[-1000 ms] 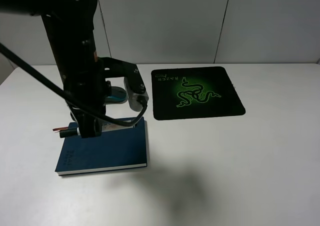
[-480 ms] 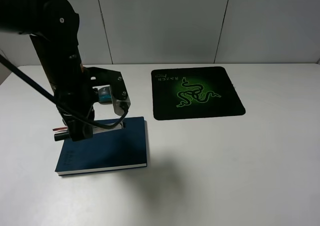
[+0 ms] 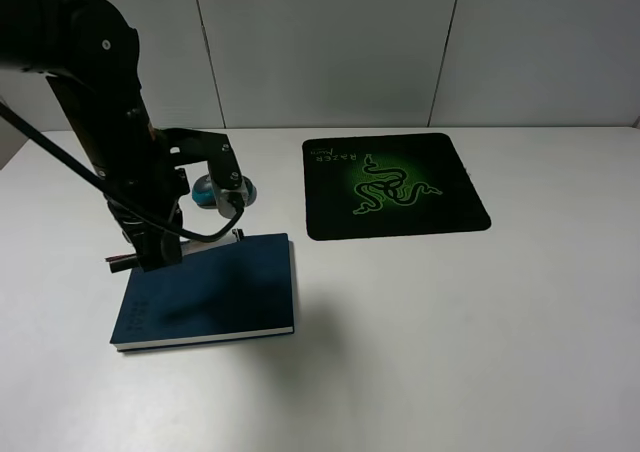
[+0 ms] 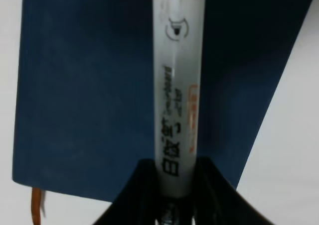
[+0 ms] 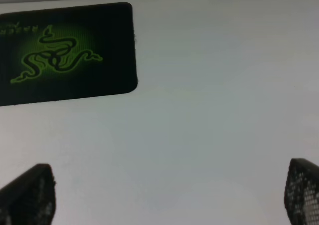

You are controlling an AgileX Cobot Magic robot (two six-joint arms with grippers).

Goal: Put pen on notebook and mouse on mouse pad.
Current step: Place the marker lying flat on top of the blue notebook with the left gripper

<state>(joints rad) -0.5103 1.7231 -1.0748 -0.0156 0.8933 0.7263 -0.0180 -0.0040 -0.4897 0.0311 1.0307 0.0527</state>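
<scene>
At the left of the exterior high view, the dark left arm (image 3: 120, 152) stands over the far left corner of the notebook (image 3: 205, 292). What its fingers carry shows on both sides of them. The left wrist view shows it too: the left gripper (image 4: 174, 174) has its dark fingers (image 4: 137, 195) clamped on one end of the pen (image 4: 177, 85). The pen is a slim white barrel with black and orange print, and it runs out from the fingers across the navy cover of the notebook (image 4: 89, 85). Whether it touches the cover cannot be told. A reddish-brown ribbon (image 4: 36, 207) hangs from the book's edge beside the fingers.

Just beyond the notebook, the teal mouse (image 3: 222, 190) sits on the white bench (image 3: 480, 352), partly hidden by the arm. To its right, and apart from it, lies the black mouse pad (image 3: 395, 185) with its green snake emblem.

The right gripper (image 5: 164, 195) shows only in its own wrist view. Its mesh-patterned fingers (image 5: 27, 195) are spread wide over bare bench (image 5: 214, 85), holding nothing, with the mouse pad (image 5: 65, 56) ahead of them.
</scene>
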